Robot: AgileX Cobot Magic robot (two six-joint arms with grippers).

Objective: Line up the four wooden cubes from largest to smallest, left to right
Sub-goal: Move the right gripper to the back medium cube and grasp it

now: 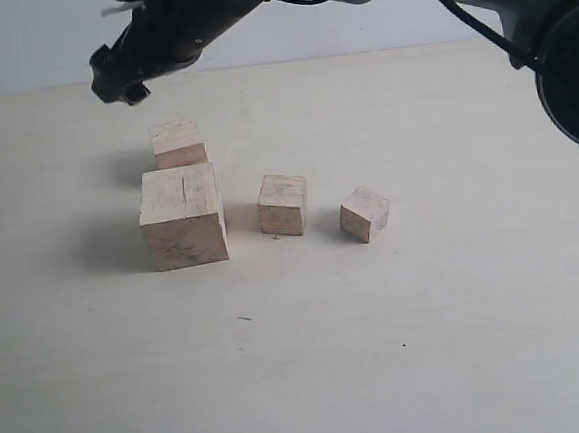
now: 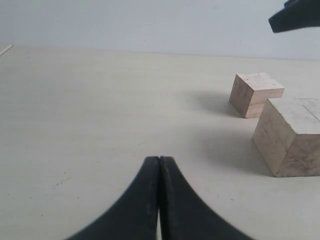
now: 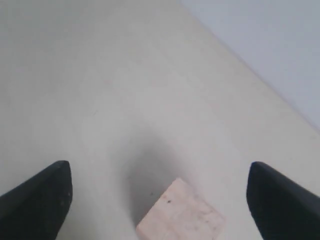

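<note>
Beneath the right gripper (image 1: 118, 81), and a little to one side of it, the rear medium cube (image 1: 178, 143) (a pale beige raw-wood block) is seen in the exterior view, standing out of line close behind the large cube (image 1: 181, 217), a pale beige raw-wood block with a thin crack on its top. Farther from that gripper, the front medium cube (image 1: 283, 204) and the small cube (image 1: 365, 214), both of the same pale wood, are set to the right of the large one on the cream table (image 1: 430, 346), each apart from its neighbour, with the small one turned askew. Three of the four are judged to stand in order; one is left to be placed.

In the left wrist view, the left gripper (image 2: 159, 162) is shown with its black jaws pressed together and nothing between them. The rear medium cube (image 2: 256, 94) and the large cube (image 2: 292, 135) lie ahead of it and off to one side, well clear.

In the right wrist view, the right gripper (image 3: 157, 170) is shown with its jaws spread wide and nothing held. The rear medium cube (image 3: 182, 216) (so it is taken to be) lies below, between the lines of the two fingers, untouched. What remains is judged to be the grasping of this block and its insertion into the row by size.
</note>
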